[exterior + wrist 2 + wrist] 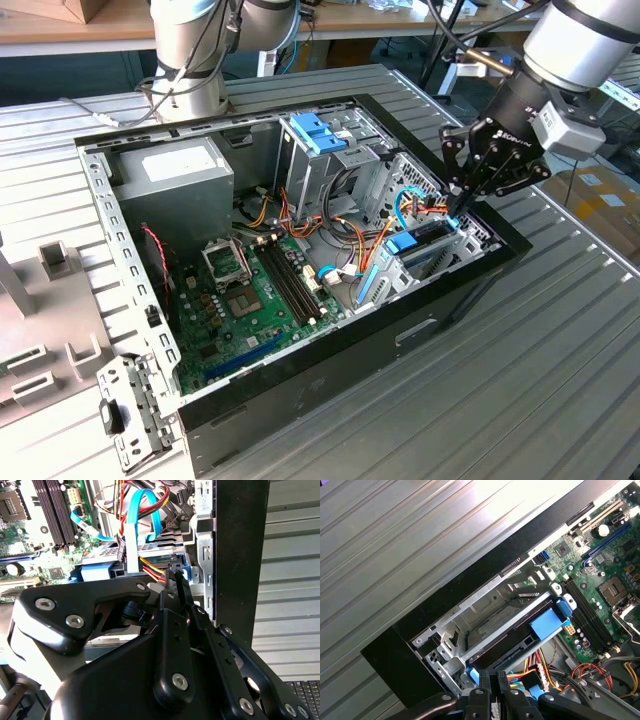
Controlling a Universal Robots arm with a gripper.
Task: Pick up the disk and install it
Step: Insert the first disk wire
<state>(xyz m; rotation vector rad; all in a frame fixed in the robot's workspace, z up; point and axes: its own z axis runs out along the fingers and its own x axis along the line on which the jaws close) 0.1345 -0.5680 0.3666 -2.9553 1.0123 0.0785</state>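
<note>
Hiding: the disk (pixel 506 641) sits low in the drive bay under a blue latch (pixel 549 623), mostly covered by the cage rails.
Hand: hand (pixel 458 207) hangs over the bay at the case's (pixel 440 310) right end, fingers pressed together, gripping nothing.
Arm: slants down from the exterior view's upper right.
</note>
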